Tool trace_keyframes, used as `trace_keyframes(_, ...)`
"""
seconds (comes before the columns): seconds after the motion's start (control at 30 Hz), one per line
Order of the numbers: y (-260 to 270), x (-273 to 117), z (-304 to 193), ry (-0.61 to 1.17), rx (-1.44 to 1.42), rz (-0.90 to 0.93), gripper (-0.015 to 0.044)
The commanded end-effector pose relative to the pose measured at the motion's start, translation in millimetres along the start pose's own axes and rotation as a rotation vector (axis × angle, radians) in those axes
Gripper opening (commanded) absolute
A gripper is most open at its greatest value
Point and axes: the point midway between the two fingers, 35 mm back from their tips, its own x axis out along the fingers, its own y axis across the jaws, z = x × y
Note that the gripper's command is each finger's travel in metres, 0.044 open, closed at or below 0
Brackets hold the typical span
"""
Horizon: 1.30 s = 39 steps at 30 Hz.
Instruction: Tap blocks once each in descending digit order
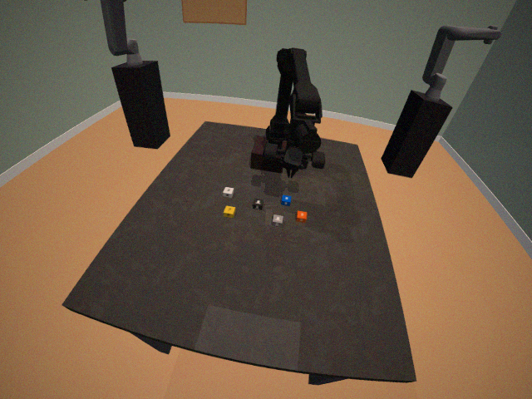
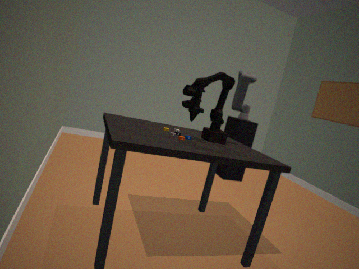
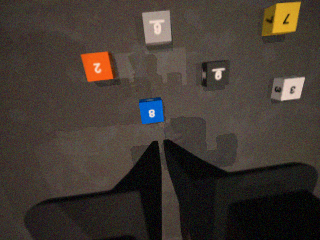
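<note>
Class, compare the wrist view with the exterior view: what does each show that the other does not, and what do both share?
Only the wrist view shows printed digits: 8 on the blue block, 2 on the orange block, 7 on the yellow block, 3 on the white block.

Only the exterior view shows the whole arm, the table legs, floor and walls.

Both show the shut gripper above the table, holding nothing, and coloured blocks on the dark top.

top view: block digits unreadable | wrist: yellow block (image 3: 281, 18) wholly in frame
</note>
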Motion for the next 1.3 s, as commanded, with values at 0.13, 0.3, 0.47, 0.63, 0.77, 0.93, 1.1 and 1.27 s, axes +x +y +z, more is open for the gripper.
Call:
trace_keyframes(0.13, -59, -11, 59, -0.010, -0.005, -0.009, 0.0020)
trace_keyframes(0.3, -134, -11, 95, -0.013, -0.005, -0.016, 0.0020)
trace_keyframes(0.47, -182, -10, 105, -0.016, -0.006, -0.020, 0.0020)
trace_keyframes(0.63, -182, -6, 106, -0.016, -0.006, -0.020, 0.0020)
trace_keyframes(0.77, -184, 58, 107, -0.016, -0.006, -0.019, 0.0020)
trace_keyframes(0.93, -184, 71, 106, -0.016, -0.006, -0.019, 0.0020)
trace_keyframes(1.1, -184, 75, 106, -0.016, -0.006, -0.019, 0.0020)
trace_keyframes(1.27, -184, 83, 107, -0.016, -0.006, -0.019, 0.0020)
